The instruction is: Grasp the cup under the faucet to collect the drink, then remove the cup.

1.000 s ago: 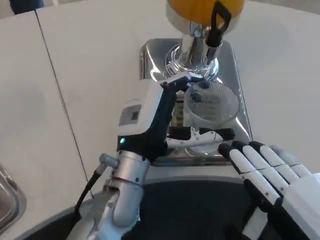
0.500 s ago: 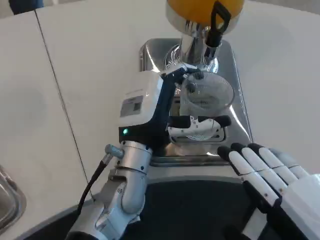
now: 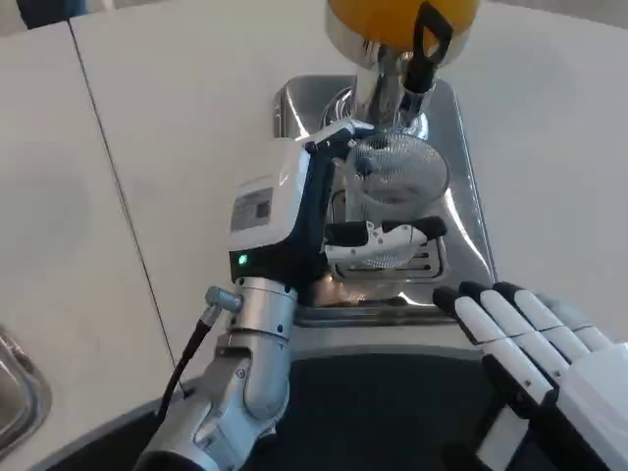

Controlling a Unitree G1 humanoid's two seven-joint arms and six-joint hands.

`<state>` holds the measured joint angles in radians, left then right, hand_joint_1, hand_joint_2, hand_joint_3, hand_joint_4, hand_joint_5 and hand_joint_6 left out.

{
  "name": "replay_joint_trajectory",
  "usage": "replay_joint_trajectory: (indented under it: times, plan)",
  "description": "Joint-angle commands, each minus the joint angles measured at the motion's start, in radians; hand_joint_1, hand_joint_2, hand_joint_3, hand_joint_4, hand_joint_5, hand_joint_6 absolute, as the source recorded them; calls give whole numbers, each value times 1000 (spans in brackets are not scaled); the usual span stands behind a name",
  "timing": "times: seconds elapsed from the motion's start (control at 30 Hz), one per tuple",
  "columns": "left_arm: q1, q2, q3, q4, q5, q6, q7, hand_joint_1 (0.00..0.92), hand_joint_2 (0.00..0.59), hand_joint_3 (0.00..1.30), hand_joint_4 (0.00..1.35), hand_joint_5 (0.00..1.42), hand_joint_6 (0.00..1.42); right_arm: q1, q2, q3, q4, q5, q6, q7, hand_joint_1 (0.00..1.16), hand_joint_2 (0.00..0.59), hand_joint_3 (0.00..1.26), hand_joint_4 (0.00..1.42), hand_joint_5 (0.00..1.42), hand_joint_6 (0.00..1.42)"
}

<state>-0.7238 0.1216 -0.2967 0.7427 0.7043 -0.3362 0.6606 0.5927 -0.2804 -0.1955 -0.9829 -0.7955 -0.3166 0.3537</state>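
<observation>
A clear plastic cup stands over the silver drip tray, just below the chrome faucet of the orange drink dispenser. My left hand grips the cup from its left side, with fingers wrapped across its front. The black tap lever sticks out above the cup. My right hand hovers at the lower right with its fingers straight and apart, holding nothing, short of the tray's front edge.
The white table has a dark seam running down its left part. A metal rim shows at the lower left corner. The table's dark front edge lies below the tray.
My left hand has carried the cup back, closer under the faucet. The right hand has barely shifted.
</observation>
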Motion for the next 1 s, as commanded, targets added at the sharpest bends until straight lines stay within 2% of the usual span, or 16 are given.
replay_joint_trajectory:
  times: [0.03,0.13,0.23,0.33,0.43,0.63,0.8,0.93,1.0]
  plan:
    - [-11,3,-4,31,-28,-9,-7,555,0,814,847,1134,1312,-4,-4,-9,-16,12,22,21,273,500,0,0,0,47]
    - [-15,12,-6,40,-43,-19,-12,396,13,548,596,982,1218,-4,-2,-8,-22,13,32,26,273,500,0,0,0,47]
    - [-15,20,-12,42,-49,-27,-15,333,22,401,400,868,1083,-4,-2,-7,-24,14,35,27,273,500,0,0,0,47]
    - [-12,26,-11,43,-61,-43,-30,322,21,356,352,826,1025,-6,-2,-4,-23,16,36,27,273,500,0,0,0,47]
    - [-9,36,-11,42,-73,-55,-43,296,18,285,252,727,882,-7,-3,0,-19,16,34,25,273,499,0,0,0,47]
    - [11,65,-2,5,-82,-75,-58,234,11,215,142,576,670,-9,-3,14,-12,9,28,21,273,496,0,0,0,47]
    - [56,137,29,-61,-129,-139,-117,178,0,179,103,513,572,-10,0,21,-12,6,26,16,272,491,0,0,0,47]
    - [83,173,55,-98,-141,-148,-139,173,0,176,102,507,567,-10,2,27,-10,1,24,13,270,487,0,0,0,47]
    - [118,213,74,-154,-146,-149,-155,170,0,159,102,504,566,-14,9,40,-6,-3,25,10,269,486,0,0,0,48]
